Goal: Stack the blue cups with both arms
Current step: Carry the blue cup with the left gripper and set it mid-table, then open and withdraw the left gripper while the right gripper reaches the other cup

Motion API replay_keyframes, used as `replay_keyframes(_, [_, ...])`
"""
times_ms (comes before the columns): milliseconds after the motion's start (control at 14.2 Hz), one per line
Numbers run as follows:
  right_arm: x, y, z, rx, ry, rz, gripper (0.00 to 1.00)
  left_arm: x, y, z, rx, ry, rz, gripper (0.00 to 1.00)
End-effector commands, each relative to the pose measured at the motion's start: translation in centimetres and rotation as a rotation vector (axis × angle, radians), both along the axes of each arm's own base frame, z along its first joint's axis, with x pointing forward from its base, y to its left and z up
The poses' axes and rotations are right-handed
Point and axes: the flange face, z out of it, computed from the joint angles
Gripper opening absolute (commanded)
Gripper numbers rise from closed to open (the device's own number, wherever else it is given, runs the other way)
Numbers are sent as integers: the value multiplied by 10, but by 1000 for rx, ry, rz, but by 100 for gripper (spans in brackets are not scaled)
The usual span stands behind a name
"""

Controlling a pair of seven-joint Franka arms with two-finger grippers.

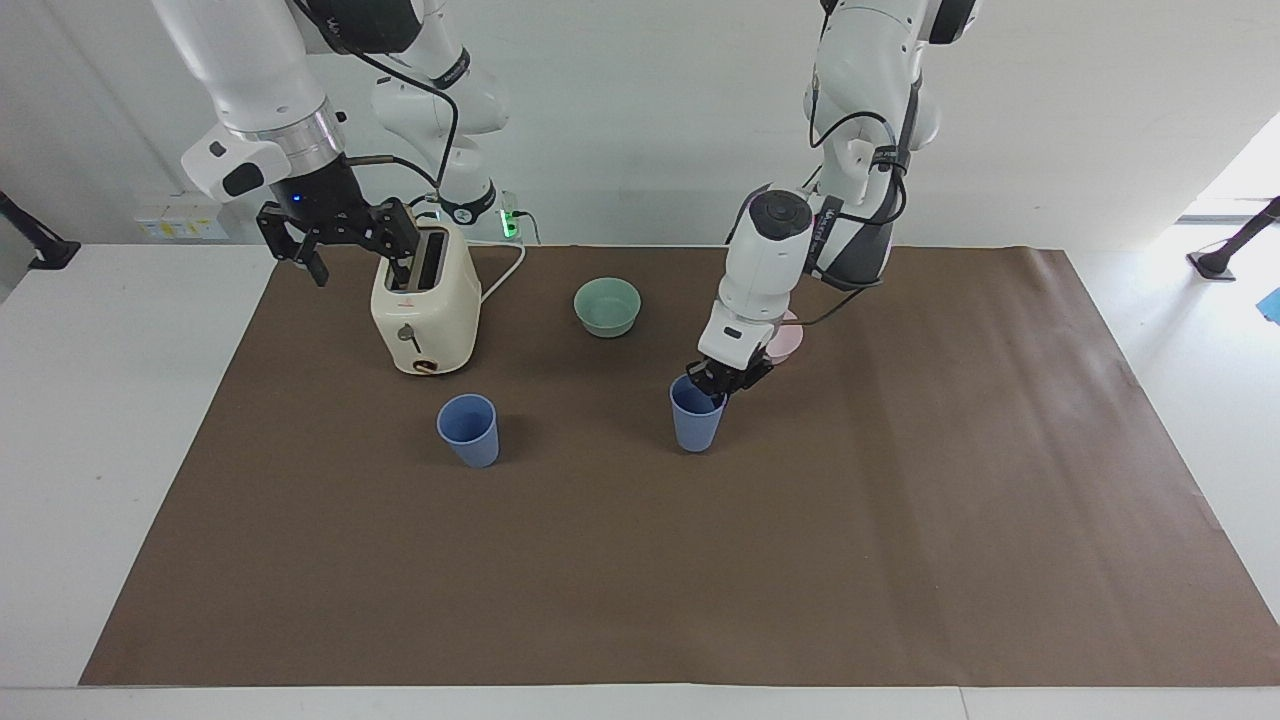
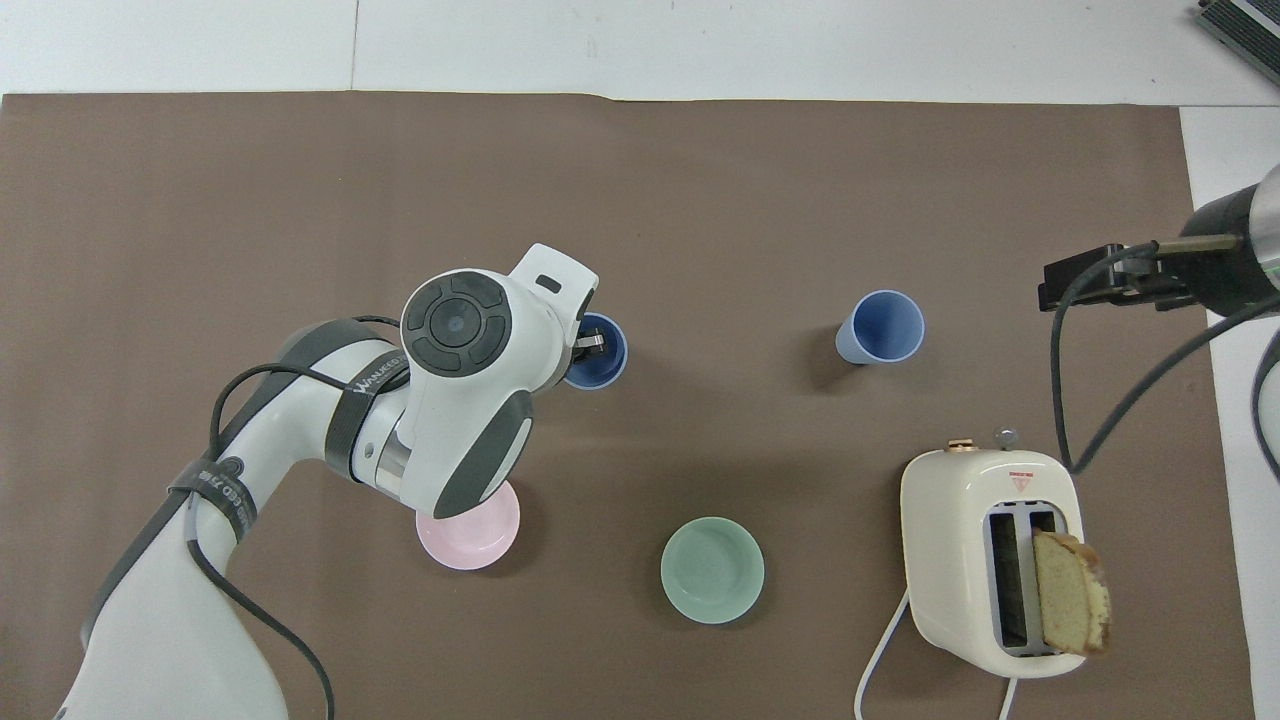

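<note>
left gripper (image 1: 716,385) pinches rim of small matte blue plastic tumbler (image 1: 696,422), mid-table | right gripper (image 1: 340,240) spread wide, waits above cream toaster (image 1: 425,305) | second blue tumbler (image 1: 469,430) stands free

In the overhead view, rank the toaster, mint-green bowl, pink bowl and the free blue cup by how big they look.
1. toaster, clearly largest.
2. mint-green bowl.
3. free blue cup, smallest.
The pink bowl is partly hidden by the left arm; it looks about the green bowl's size, so I won't rank those two.
</note>
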Motion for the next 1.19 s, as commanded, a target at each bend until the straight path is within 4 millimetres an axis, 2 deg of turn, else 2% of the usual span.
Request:
replay_keyframes(0, [-6,-5,1,18,3,18,100,1,0,-3,-10,-5,2,16])
replay_keyframes(281, [-6,-5,1,18,3,18,100,1,4,-6,-10,-8,6,33])
replay_keyframes(421, [-6,-5,1,17,7,20,100,3,7,-5,-11,-8,16,49])
replay_keyframes(492, [-7,-9,0,17,12,19,100,4,7,-3,-8,-2,23,64])
replay_keyframes(562, [-6,-14,1,17,12,10,100,6,9,0,-3,2,23,94])
replay_keyframes(632, [-6,-13,1,19,7,11,100,12,12,8,-2,-2,30,100])
replay_keyframes(773, [-6,-9,1,17,-1,21,100,21,23,29,12,5,36,100])
replay_keyframes(913, [-6,-9,-2,17,-11,22,100,34,47,51,11,-5,65,100])
replay_keyframes(983, [-5,-10,-7,18,-36,17,100,35,56,64,5,-19,61,100])
replay_keyframes(1124, [-2,-11,-29,17,-25,12,100,37,86,88,13,-20,28,100])
